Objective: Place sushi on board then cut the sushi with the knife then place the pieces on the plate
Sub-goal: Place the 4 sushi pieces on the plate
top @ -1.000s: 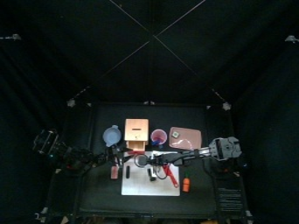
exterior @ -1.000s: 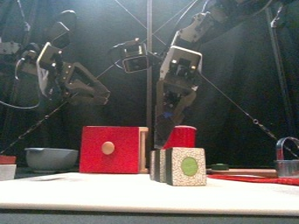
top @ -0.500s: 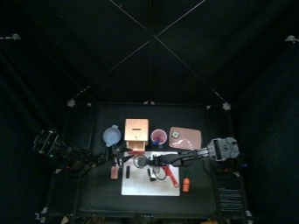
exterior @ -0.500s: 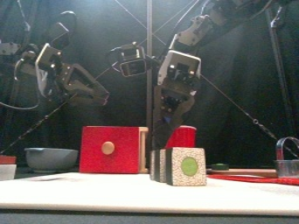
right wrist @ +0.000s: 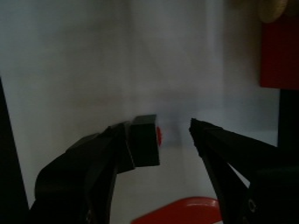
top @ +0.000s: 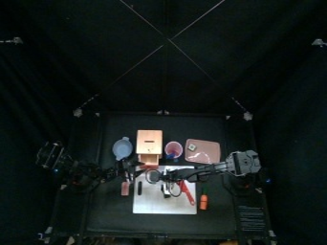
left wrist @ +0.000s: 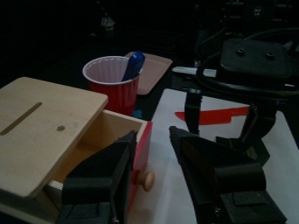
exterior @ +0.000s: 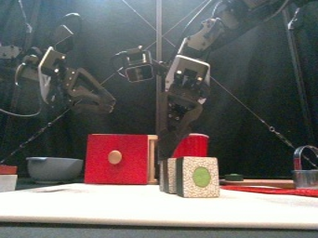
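At the lower centre of the top view, the white cutting board (top: 151, 203) is laid across the table's front. The wooden box (top: 151, 144) is set just behind it, and the pink tray (top: 202, 150) is seen to the box's right. In the upper left of the left wrist view the red cup (left wrist: 107, 77) is picked out, with the blue pen (left wrist: 133, 61) stood in it.

The left gripper (left wrist: 149, 142) is held off at the left of the front view. Its jaws are spread with nothing between them, and it is turned toward the box's red drawer front (exterior: 115, 158).

And here is the action. The right gripper (right wrist: 162, 131) is hung at the centre of the front view, jaws parted and nothing pinched. Straight below it, at the lower centre of that view, the sushi roll (exterior: 191, 177) is stood on the board, with the fingertips down level with its top. In the right wrist view the roll is shown as a dark block, off-centre and close by one jaw.

The placing is judged done, and the cut is judged to be next. The right gripper is best raised straight up, so the roll is not clipped and toppled. The knife is best taken by its handle with the blade left free. It should then be brought down squarely on a seam between blocks, with the roll steadied from the side.
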